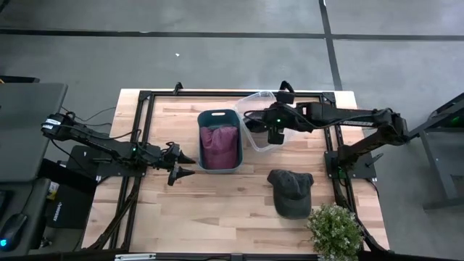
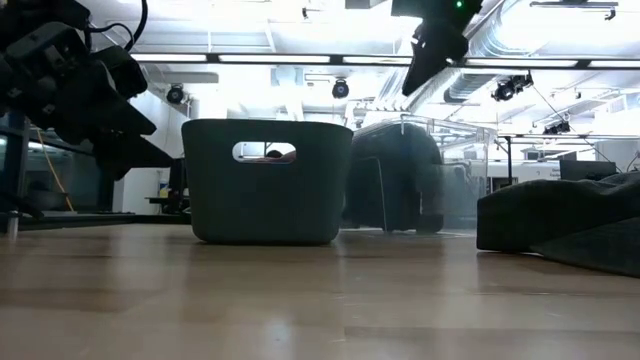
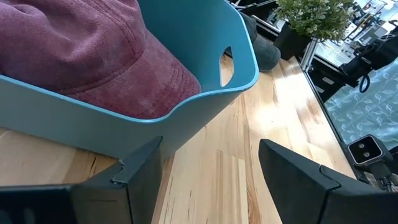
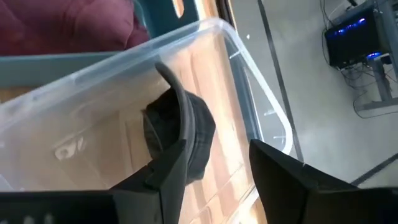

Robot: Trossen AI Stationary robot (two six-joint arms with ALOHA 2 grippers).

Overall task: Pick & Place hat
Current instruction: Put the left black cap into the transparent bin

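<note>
Wooden worktop (image 1: 217, 199) fills the foreground. Left end effector (image 1: 183, 165) hovers just beside the teal bin (image 1: 218, 140), its fingers spread and holding nothing. Inside the bin lies a maroon hat (image 1: 218, 145). Next right, the clear tub (image 1: 255, 119) sits touching the bin, a dark hat (image 4: 180, 134) inside; the right end effector (image 1: 275, 135) hangs above it, fingers spread, empty. Another dark cap (image 1: 291, 192) rests on the worktop near a plant (image 1: 336, 230).
</note>
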